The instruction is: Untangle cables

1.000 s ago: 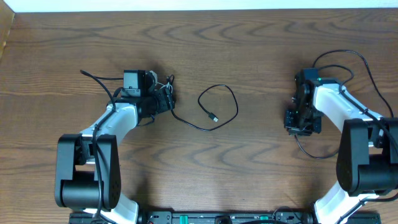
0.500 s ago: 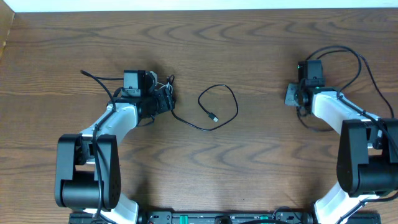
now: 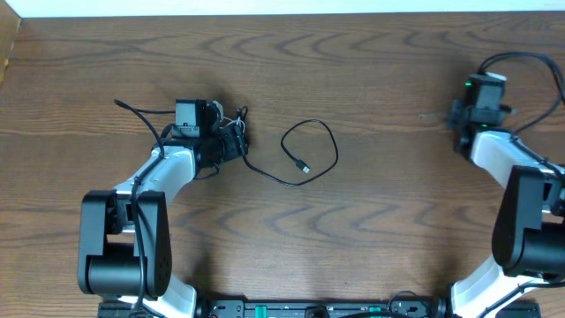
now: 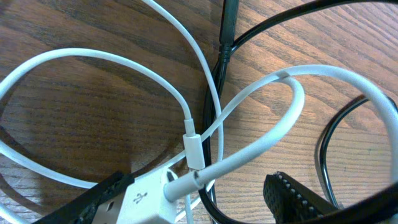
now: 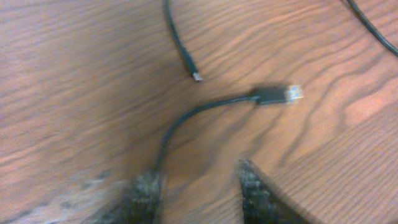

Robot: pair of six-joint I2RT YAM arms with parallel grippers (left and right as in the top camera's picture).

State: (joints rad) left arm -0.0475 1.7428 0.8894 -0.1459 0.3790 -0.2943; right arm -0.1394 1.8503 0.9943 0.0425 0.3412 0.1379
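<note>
Dark brown wood-grain table (image 3: pixel 371 62), grain running in long waves from side to side. Near the centre, flat on the wood, black cable (image 3: pixel 336 148) curled into one open loop, small plug end lying inside the loop, tail trailing off to the left. At that left end, white cable (image 4: pixel 249 150) in overlapping loops on the wood, crossed over the black strand.

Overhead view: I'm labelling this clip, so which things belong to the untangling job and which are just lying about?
Belongs to the job: black cable; white cable.
Not part of it: wooden table; arm wires.
</note>
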